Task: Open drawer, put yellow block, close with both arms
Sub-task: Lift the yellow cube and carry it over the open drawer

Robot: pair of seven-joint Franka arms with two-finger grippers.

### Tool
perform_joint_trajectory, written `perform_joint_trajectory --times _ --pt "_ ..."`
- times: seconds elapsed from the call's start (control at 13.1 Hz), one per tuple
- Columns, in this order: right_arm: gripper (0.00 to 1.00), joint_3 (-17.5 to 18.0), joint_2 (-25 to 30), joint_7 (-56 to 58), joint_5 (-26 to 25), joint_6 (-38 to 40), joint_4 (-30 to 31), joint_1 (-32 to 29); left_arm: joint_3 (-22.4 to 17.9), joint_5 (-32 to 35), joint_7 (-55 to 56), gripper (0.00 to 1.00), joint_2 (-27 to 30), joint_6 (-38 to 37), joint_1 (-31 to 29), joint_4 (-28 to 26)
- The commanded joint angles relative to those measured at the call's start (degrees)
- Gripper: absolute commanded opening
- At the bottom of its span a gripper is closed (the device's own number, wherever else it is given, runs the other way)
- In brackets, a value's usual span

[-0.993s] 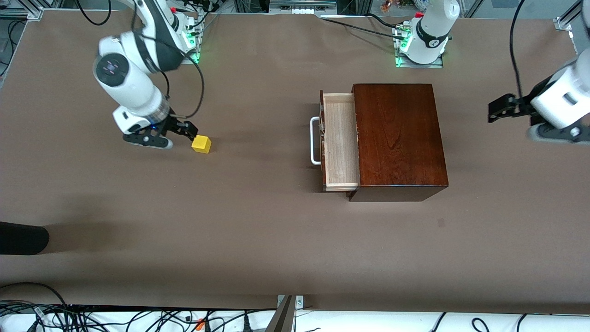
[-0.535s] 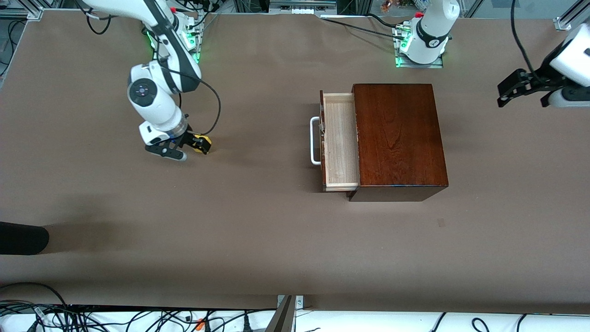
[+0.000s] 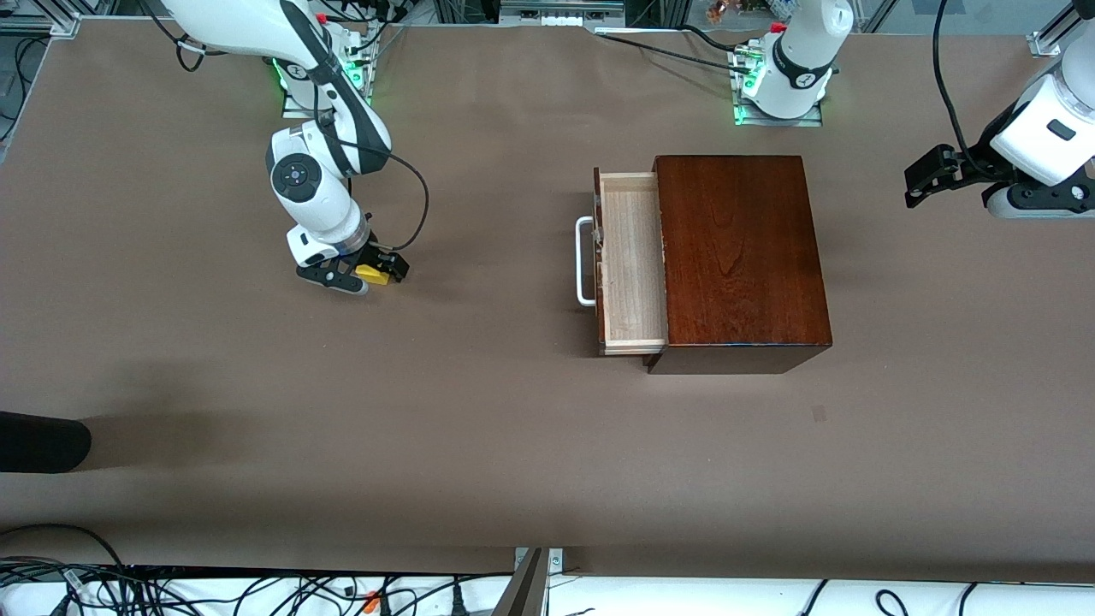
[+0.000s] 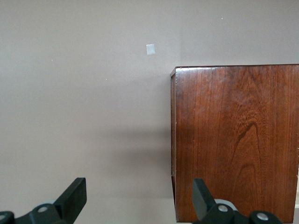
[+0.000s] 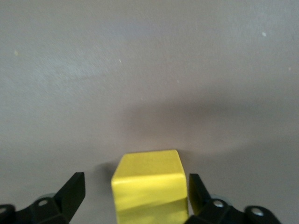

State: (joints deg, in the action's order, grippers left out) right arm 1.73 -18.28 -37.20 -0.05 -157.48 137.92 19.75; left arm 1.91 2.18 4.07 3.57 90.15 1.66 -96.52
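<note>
The yellow block (image 3: 372, 273) (image 5: 149, 184) lies on the table toward the right arm's end. My right gripper (image 3: 368, 275) (image 5: 136, 184) is down around it and open. One finger sits close against the block's side; the other stands off it with a gap. The drawer (image 3: 633, 257) is pulled out of the dark-brown wooden box (image 3: 740, 257) (image 4: 233, 140), its pale tray bare and its white handle (image 3: 584, 261) facing the right arm's end. My left gripper (image 3: 914, 184) (image 4: 138, 186) hangs open and holds nothing, over the table beside the box at the left arm's end.
A black object (image 3: 38, 441) juts in at the table's edge toward the right arm's end, nearer the camera. Cables (image 3: 257, 590) run along the near edge. A small pale mark (image 3: 819, 414) (image 4: 150, 49) lies on the table near the box.
The right gripper moved from beside the yellow block to straddle it. The left gripper shifted a little sideways. Block and drawer stayed put.
</note>
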Motion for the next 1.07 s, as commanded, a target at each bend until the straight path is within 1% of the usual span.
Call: perform_joint_trajectory --times 0.0,0.08,0.15,0.31,0.46,0.53,0.69,0.76,0.84,0.99 --pt "0.44 0.47 0.62 0.63 0.93 -0.11 1.03 -0.07 -0.41 -0.51 0.33 1.0 0.3 -0.76 -0.17 0.02" --pt "0.15 0.38 0.71 0.98 0.93 -0.02 0.94 -0.07 -0.41 -0.51 0.33 1.0 0.21 -0.76 -0.17 0.11" --pt "0.0 0.46 1.32 1.07 0.93 1.03 0.6 -0.07 -0.33 -0.51 0.33 1.0 0.21 -0.76 -0.08 0.19" --pt "0.0 0.47 4.82 2.12 0.85 5.05 -0.28 -0.07 -0.24 -0.51 0.33 1.0 0.13 -0.76 0.1 0.46" --pt "0.0 0.38 10.08 3.36 0.85 14.43 -3.52 -0.07 -0.24 -0.51 0.33 1.0 0.13 -0.76 0.01 0.46" --pt "0.0 0.46 12.11 3.19 0.85 22.23 -7.8 -0.07 -0.24 -0.51 0.33 1.0 0.13 -0.76 0.01 0.46" --pt "0.0 0.47 12.57 0.82 1.46 42.95 -21.83 0.02 -0.24 -0.51 0.33 1.0 0.13 -0.85 0.01 0.46" --pt "0.0 0.47 12.48 0.2 3.81 49.83 -27.65 0.02 -0.24 -0.51 0.33 1.0 0.13 -0.85 0.01 0.46" --pt "0.0 0.55 12.48 -0.24 6.1 55.21 -32.76 0.02 -0.24 -0.51 0.33 1.0 0.04 -0.76 -0.08 0.55" --pt "0.0 0.99 12.31 -6.79 6.91 61.04 -40.33 2.03 -0.06 -0.43 0.33 1.0 0.13 -0.94 0.18 0.55"
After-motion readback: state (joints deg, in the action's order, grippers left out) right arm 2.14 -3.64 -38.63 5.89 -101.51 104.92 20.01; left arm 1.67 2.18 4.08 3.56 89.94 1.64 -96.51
